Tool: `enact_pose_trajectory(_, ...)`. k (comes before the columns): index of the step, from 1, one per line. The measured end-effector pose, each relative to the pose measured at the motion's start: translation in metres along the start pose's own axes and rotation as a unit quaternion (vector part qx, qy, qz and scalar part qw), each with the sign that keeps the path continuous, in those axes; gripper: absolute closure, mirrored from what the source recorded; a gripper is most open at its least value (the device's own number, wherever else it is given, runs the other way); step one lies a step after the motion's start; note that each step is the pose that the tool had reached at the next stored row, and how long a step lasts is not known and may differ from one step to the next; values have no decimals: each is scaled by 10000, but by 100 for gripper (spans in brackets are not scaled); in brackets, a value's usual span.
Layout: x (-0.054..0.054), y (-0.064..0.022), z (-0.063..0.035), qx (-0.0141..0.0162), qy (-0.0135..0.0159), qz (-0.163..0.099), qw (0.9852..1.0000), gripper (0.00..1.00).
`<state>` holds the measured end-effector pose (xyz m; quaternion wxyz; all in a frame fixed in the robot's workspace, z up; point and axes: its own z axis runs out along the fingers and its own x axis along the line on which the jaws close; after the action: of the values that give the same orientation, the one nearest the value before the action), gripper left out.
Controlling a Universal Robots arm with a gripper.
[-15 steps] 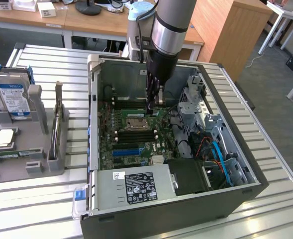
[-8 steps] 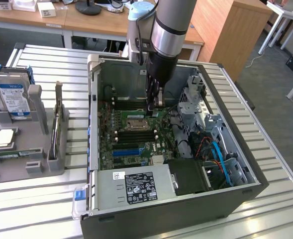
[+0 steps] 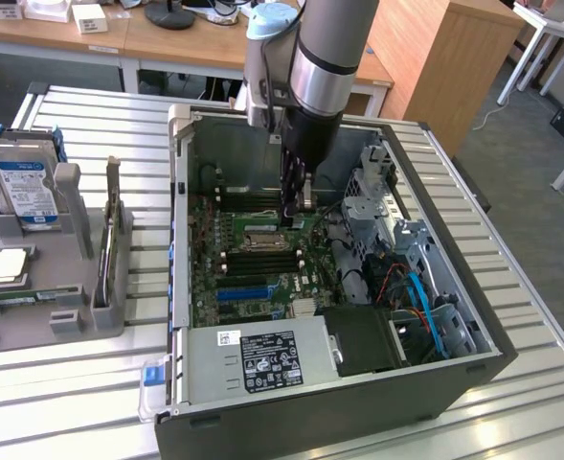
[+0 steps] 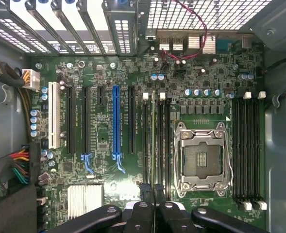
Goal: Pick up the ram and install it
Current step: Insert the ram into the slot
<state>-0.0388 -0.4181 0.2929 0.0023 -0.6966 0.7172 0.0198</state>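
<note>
The arm (image 3: 325,57) reaches down into the open case (image 3: 358,422), which lies on its side on the slatted surface (image 3: 521,287). In the exterior view the pincer (image 3: 297,199) hangs low over the board (image 3: 253,278), just beside the socket (image 3: 265,237) on the side toward the exterior view's right.

The pincer (image 4: 154,191) is closed almost fully, with its two black fingers (image 4: 145,190) pressed close together on the ram (image 4: 153,141). In the wrist view the ram is seen edge-on, as a thin pale green line running straight out from between the fingertips. It lies parallel to the memory slots (image 4: 161,141), within the bank that sits between the socket (image 4: 201,158) and the blue slot (image 4: 116,121), and is lined up over one of them. Whether its lower edge already touches that slot or is held just above it cannot be told.

On the surface, well apart from the case toward the exterior view's left, stands a grey holder (image 3: 66,278). A drive (image 3: 23,187) with a blue label leans in it and a square silver chip (image 3: 4,266) lies just in front of the drive.
</note>
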Motion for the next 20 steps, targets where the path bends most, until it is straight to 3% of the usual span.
enact_pose_trajectory(20,3,-3,106,0,1,0,10000,88)
